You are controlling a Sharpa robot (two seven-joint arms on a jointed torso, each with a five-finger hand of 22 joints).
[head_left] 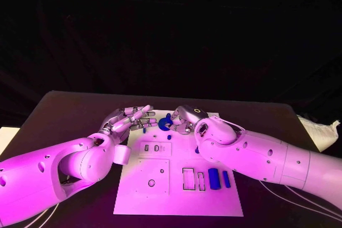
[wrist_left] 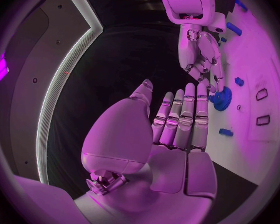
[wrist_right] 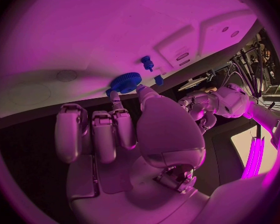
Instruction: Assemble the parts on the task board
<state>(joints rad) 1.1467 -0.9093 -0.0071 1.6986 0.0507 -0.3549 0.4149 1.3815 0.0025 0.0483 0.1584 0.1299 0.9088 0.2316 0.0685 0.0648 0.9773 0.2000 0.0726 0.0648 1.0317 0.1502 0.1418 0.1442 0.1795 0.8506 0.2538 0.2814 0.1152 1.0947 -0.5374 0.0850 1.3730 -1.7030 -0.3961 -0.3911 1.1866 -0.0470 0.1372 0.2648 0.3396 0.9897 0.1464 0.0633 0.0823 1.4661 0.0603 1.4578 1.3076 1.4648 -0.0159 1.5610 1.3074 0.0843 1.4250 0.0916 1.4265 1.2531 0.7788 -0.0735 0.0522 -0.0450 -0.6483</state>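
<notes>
White task board (head_left: 178, 193) mid desk (head_left: 64, 107); 2 blue cylinders (head_left: 214, 179) lie near its right edge, beside rect. slots. Right robot hand (head_left: 187, 120) at board's far edge pinches blue gear (wrist_right: 123, 81) w/ thumb + fingertip. Left robot hand (head_left: 130, 120) just left of gear, fingers apart, holds nothing. Small blue peg (wrist_right: 147, 62) stands on board near gear.

no readable text, labels, numbers
</notes>
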